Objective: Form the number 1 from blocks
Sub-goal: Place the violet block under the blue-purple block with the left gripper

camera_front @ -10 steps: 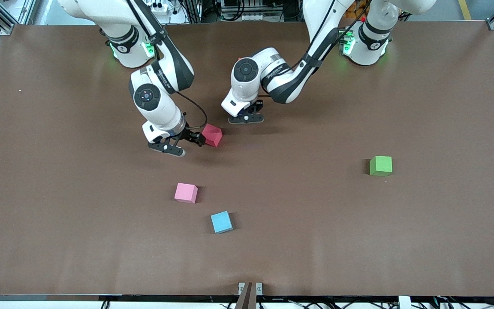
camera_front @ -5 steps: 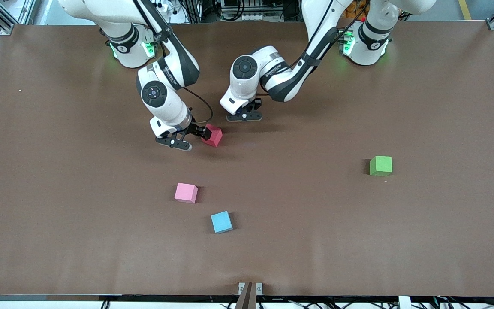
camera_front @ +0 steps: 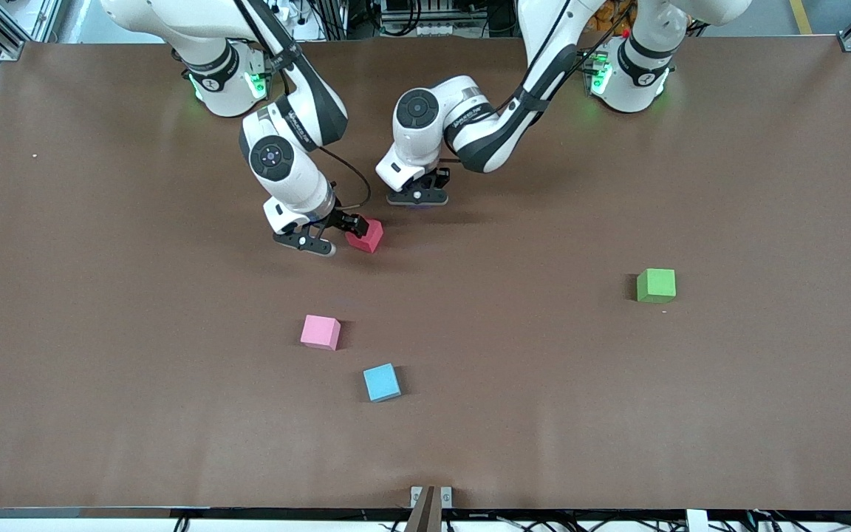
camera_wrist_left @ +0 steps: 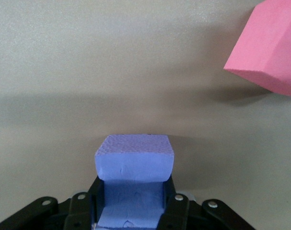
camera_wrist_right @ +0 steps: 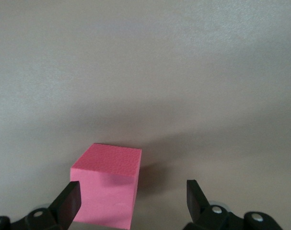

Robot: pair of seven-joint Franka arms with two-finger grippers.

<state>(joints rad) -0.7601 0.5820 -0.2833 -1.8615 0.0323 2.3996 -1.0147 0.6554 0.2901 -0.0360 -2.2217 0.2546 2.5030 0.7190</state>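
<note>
Since a second ago the right arm has swung in toward the middle of the brown matte surface (camera_front: 100,295), carrying its right gripper (camera_front: 331,235) with it; the small matte red cube (camera_front: 366,235), which has not moved, now lies below one finger. The left arm has hardly moved, and neither has its left gripper (camera_front: 418,196).

The right arm reaches down from its base with the wrist bent low, jaws spread wide, the red cube (camera_wrist_right: 107,187) lying below one finger and not pinched.

The left arm folds in a tight elbow, its jaws pinching a small matte purple cube (camera_wrist_left: 134,160) low over the surface, near the red cube (camera_wrist_left: 267,48).

The matte pink cube (camera_front: 320,332), light blue cube (camera_front: 382,382) and green cube (camera_front: 656,285) have not moved; they sit nearer the front camera.
</note>
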